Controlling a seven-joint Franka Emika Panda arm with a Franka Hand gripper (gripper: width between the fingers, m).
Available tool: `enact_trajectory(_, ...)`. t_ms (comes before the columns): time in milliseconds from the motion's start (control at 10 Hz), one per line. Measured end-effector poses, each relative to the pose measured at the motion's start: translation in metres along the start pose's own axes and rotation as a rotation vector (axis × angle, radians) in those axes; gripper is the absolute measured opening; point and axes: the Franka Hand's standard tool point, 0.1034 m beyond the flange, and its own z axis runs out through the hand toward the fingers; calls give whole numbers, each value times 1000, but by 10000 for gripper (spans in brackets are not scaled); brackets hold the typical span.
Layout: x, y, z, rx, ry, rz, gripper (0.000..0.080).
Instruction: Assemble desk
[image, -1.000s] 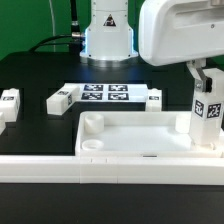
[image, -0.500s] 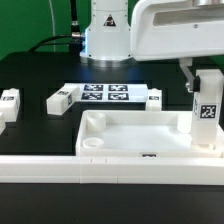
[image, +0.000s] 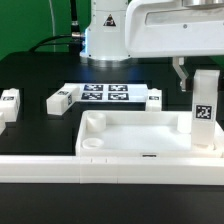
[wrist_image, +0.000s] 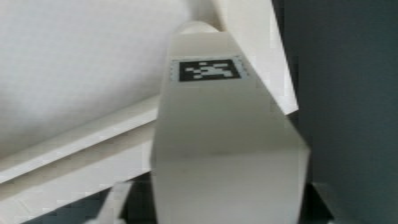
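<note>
White rounded arm base (image: 108, 28), glossy shell, pale blue-lit band at its foot, boxy white hand (image: 196, 80) housing, grey finger (image: 180, 72)

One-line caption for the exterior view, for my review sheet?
Gripper holds a tagged leg upright at the desk top's corner on the exterior view's right.

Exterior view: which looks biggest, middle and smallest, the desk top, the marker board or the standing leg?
1. desk top
2. standing leg
3. marker board
The leg stands nearer the camera than the board, so second and third are unsure in real life.
</note>
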Motion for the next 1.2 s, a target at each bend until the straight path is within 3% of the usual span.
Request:
enact_trajectory(500, -7, 4, 0, 5, -19, 497, 291)
enact_trajectory(1000, -8, 6, 1, 9, -40, 779, 291)
enact_trajectory(1100, -8, 5, 1, 10, -40, 761, 369)
enact_trajectory(1200, -8, 5, 1, 10, -40, 737, 369)
